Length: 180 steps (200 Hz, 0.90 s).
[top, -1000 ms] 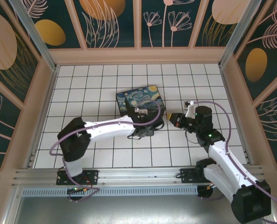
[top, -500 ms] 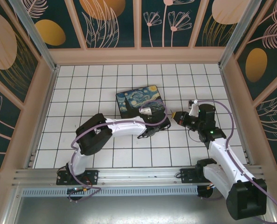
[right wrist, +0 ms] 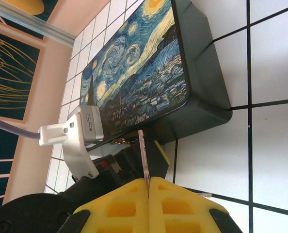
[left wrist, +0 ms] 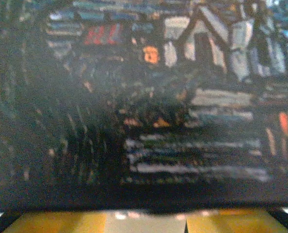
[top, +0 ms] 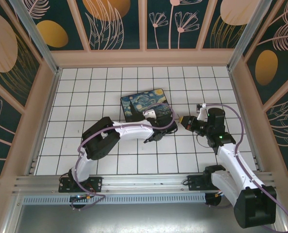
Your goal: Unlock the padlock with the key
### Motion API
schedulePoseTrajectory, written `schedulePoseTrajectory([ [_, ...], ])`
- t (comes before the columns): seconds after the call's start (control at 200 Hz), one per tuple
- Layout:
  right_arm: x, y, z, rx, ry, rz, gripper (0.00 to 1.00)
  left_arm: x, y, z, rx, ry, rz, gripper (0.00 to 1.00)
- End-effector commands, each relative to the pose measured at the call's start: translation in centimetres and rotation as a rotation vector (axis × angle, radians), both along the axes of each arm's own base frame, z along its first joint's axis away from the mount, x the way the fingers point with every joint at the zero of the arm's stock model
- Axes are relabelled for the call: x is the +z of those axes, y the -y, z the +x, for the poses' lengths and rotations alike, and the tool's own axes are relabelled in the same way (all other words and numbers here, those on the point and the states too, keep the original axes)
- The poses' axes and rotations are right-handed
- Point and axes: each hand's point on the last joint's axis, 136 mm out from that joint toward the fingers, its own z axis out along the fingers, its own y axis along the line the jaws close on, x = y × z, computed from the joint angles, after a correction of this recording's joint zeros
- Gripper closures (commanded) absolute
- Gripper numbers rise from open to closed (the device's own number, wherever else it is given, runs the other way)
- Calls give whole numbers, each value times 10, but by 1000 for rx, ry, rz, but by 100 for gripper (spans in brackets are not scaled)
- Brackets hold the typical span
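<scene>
Right claw: clamps key thinly; we fear it twisting at insertion. Left claw, against box: gap near half open, any change in it unreadable.

— Arms, two. Finish?
— Left arm and right arm: white shells, black joints and bases, one lilac cable along each. Small green light on the right forearm.
— Claws?
— Right claw: yellow moulded pads with square recesses, black mounts.
</scene>
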Motion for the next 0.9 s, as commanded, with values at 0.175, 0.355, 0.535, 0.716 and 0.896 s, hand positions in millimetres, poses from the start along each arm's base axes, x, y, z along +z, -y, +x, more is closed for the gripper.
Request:
schedulePoseTrajectory([
  [0.175,10,-2,1,20,46,25,96,-19,-9,4,23,4,52,58],
  [0.355,11,-3,-1,27,46,33,96,-12,-12,10,29,50,66,64],
  [0.535,9,-4,-1,29,39,47,96,-11,-11,12,26,58,61,72],
  [0.716,7,-5,-2,32,33,44,96,7,-7,6,-16,28,34,83],
  [0.896,11,-4,-1,28,46,38,96,44,-20,-3,-50,15,52,89],
])
